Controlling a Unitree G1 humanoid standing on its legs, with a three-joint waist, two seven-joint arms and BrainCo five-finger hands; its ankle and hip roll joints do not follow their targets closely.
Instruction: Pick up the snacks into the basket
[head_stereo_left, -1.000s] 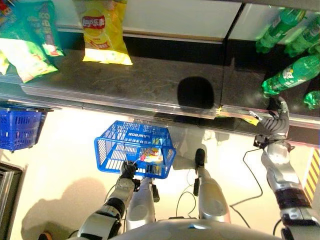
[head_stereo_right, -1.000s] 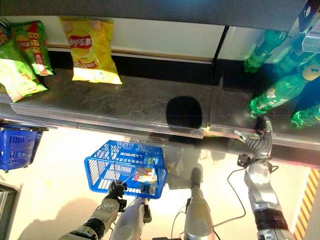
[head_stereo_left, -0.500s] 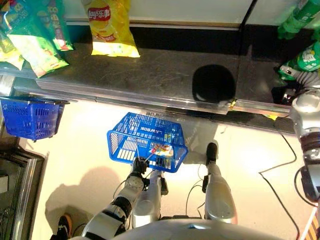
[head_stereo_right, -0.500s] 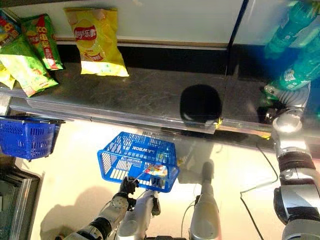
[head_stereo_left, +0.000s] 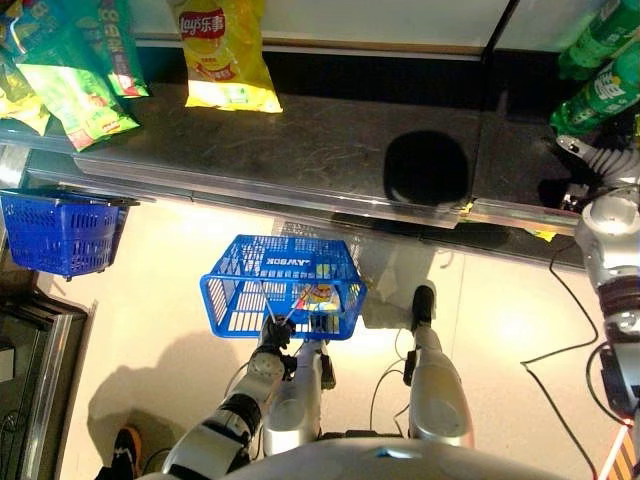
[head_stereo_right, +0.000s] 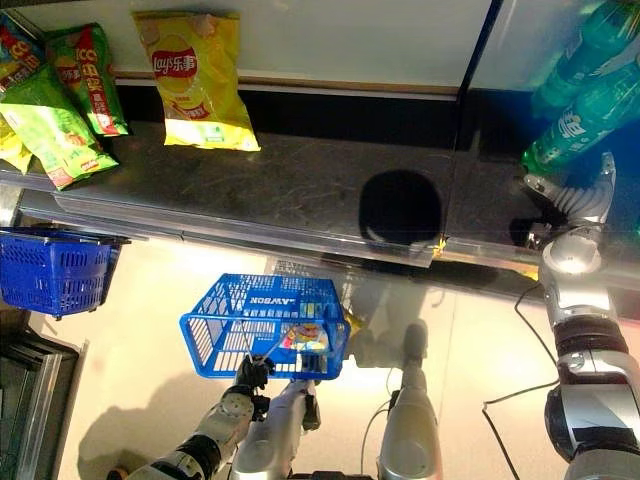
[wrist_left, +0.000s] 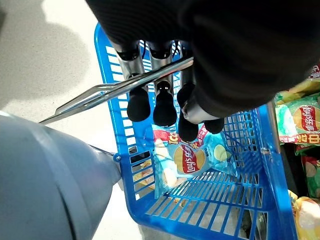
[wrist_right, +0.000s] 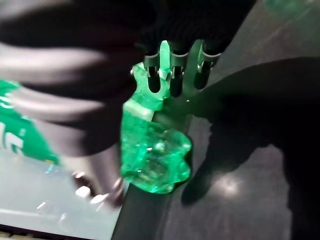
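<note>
Pale shop flooring lies below a dark shelf (head_stereo_left: 300, 150) that runs across the far side of the scene. Snack location: one light-blue chip bag (wrist_left: 192, 160) lies flat on the mesh bottom of the blue basket (head_stereo_left: 225, 290), toward the basket's right side as seen from the head cameras. A second, partly covered packet shows under it in the left wrist view; its kind cannot be determined.

The basket hangs above the floor, carried by its thin metal handle (wrist_left: 115, 92). The left hand (head_stereo_left: 274, 333) is below the basket's near edge, and in its wrist view the fingers (wrist_left: 138, 105) are curled round the handle, so the hand is closed on it.

Remaining stock on the shelf: a yellow chip bag (head_stereo_right: 200, 75) lies near the shelf's left part, with green snack bags (head_stereo_right: 55, 125) further left at the shelf's end. Green bottles (head_stereo_right: 580, 110) stand at the shelf's right end.

The right hand (head_stereo_right: 575, 200) is raised at the shelf's right end, just below the green bottles, fingers fairly straight and spread, holding nothing. Its wrist view shows the base of one green bottle close beyond the fingertips; contact cannot be confirmed.

A second blue basket (head_stereo_left: 55, 230) stands on the floor at the shelf's left front edge, well apart from the carried one.
</note>
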